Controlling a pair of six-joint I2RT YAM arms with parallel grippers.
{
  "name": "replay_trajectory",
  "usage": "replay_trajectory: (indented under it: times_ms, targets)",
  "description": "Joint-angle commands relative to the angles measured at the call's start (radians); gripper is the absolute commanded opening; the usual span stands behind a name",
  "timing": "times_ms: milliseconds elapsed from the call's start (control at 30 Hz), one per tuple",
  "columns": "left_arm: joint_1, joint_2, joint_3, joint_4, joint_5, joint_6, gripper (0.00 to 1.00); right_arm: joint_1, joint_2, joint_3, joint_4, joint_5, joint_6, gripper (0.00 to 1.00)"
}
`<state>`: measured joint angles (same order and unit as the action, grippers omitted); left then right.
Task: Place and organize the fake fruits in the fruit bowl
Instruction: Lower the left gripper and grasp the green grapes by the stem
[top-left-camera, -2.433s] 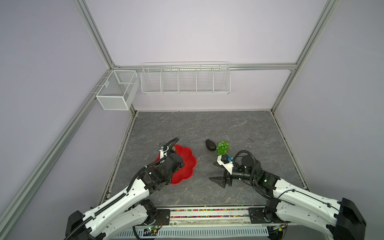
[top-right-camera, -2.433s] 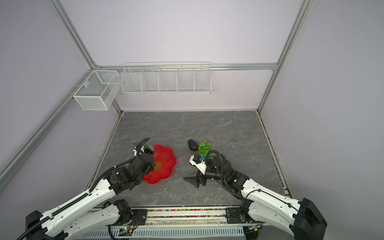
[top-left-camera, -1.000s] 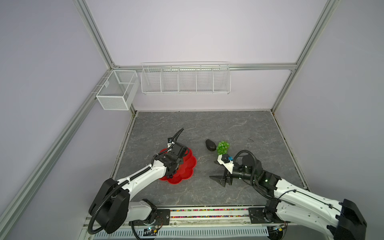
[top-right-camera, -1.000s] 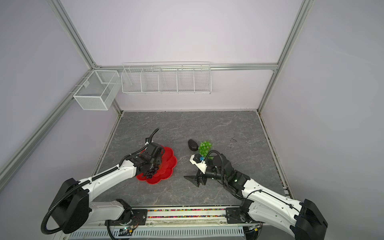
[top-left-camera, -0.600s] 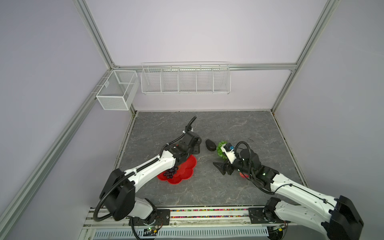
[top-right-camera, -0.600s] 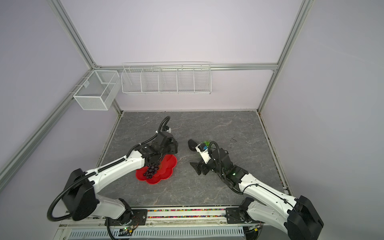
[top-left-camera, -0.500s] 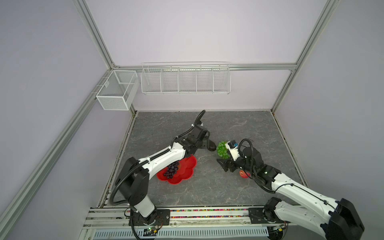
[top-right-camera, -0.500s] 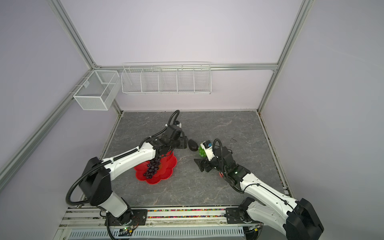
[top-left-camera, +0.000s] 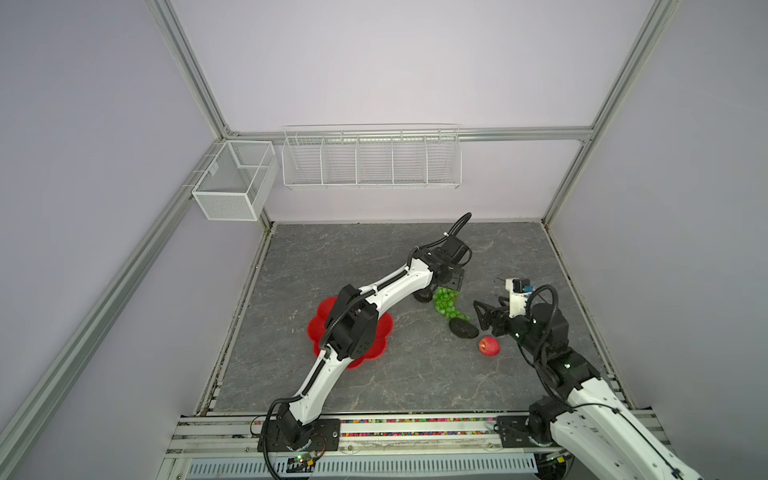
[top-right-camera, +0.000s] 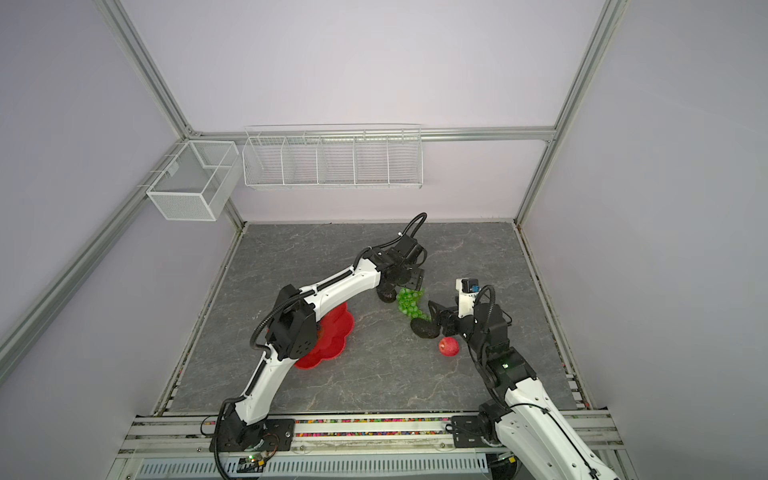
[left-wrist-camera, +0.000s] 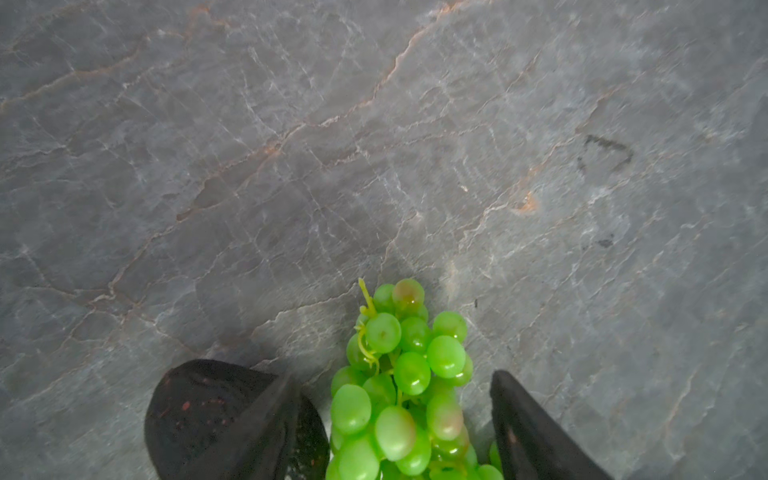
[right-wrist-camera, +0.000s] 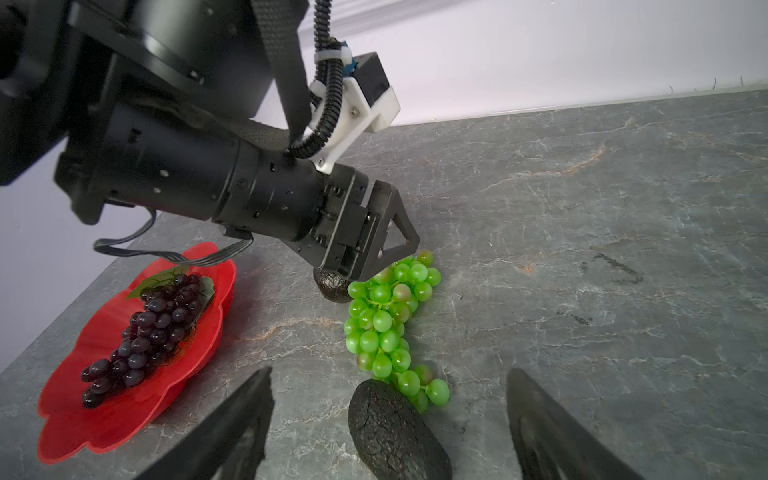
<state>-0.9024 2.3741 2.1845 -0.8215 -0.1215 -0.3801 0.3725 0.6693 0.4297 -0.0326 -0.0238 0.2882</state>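
Note:
My left gripper (left-wrist-camera: 395, 415) stands open astride the top of the green grape bunch (left-wrist-camera: 399, 374), which lies on the table; gaps show on both sides. One dark avocado (left-wrist-camera: 195, 407) lies just outside one of its fingers. My right gripper (right-wrist-camera: 390, 432) is open to the right of the second avocado (right-wrist-camera: 395, 428), not touching it. The red fruit bowl (right-wrist-camera: 83, 432) holds the purple grape bunch (right-wrist-camera: 149, 324). In both top views the left arm covers much of the bowl (top-left-camera: 318, 322) and hides the purple bunch. A red apple (top-left-camera: 489, 345) lies beside the right arm.
White wire baskets (top-left-camera: 372, 160) hang on the back wall and another wire basket (top-left-camera: 232, 187) hangs at the left corner. The left arm stretches low across the middle of the grey table, from the bowl to the grapes (top-right-camera: 409, 303).
My left arm swung right from over the bowl to the green grapes and opened wider, leaving the purple bunch in the bowl. My right gripper moved right and a little forward, to the right side of the near avocado, uncovering the apple.

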Motion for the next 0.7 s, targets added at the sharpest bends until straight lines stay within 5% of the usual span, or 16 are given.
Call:
replay_trajectory:
  times_ms: [0, 400, 667]
  targets:
    - [-0.010, 0.061, 0.095, -0.165, -0.027, 0.015, 0.74, -0.005, -0.007, -0.010, -0.013, -0.017, 0.014, 0.89]
    - [-0.030, 0.134, 0.100, -0.141, 0.011, 0.016, 0.83, -0.006, 0.001, -0.009, -0.005, -0.024, 0.011, 0.89]
    - [-0.033, 0.193, 0.133, -0.171, 0.023, 0.007, 0.71, -0.007, -0.004, -0.012, 0.003, -0.023, 0.011, 0.89]
